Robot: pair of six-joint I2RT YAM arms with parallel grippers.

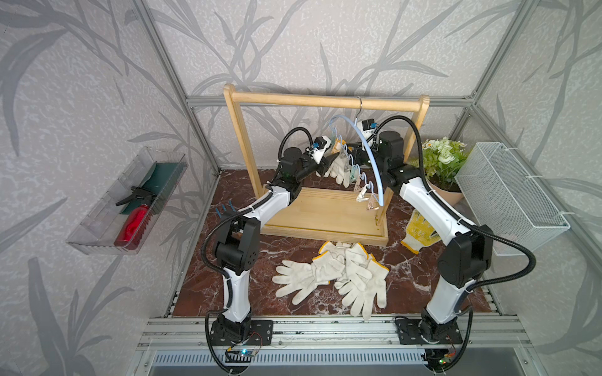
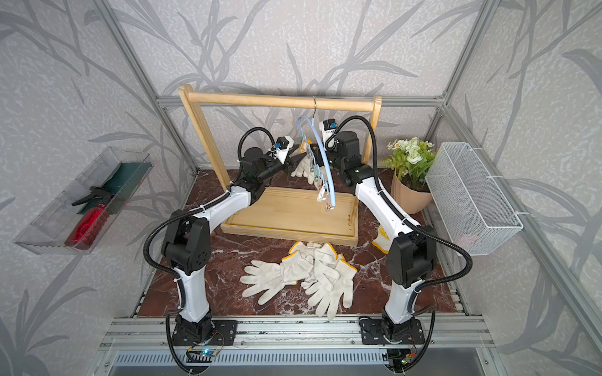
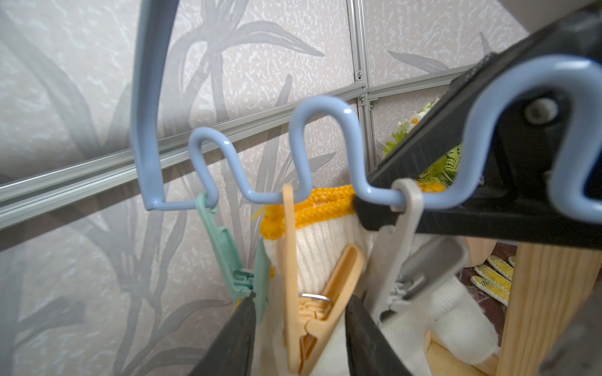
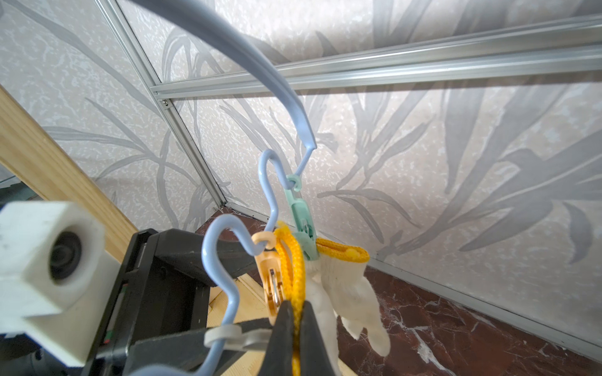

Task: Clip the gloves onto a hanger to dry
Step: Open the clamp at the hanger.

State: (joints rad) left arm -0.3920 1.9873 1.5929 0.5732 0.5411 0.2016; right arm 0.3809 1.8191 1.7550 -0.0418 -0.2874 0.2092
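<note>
The glove [image 3: 325, 247] hangs at the far end of the blue hanger [image 3: 143, 114], under the wooden rack [image 1: 325, 102]. One corner of its yellow-edged cuff is bitten by the green clip [image 4: 301, 218]. From there the cuff edge runs along the hanger's wavy rail to the right tool [image 4: 297, 307], whose fingers are pinched tight on the yellow trim.

The orange clip [image 3: 290, 260], next along the rail, hangs with its long axis pointing down and lies just beside the cuff. The glove is on the side away from the left arm. The left tool [image 3: 299, 301] straddles this clip, one finger on each side and standing apart. Whether they already press on the clip I cannot tell.

So the left arm is the nearer one to the clip, and the right arm feeds the cloth. The coming move seems to turn on getting the held stretch of cuff into the orange clip's mouth while the clip is squeezed open. The grey clip [image 3: 404, 234] beyond it hangs crowded against the right tool.

More gloves [image 1: 342, 273] lie piled on the counter [image 1: 202, 293], well apart from both arms.
</note>
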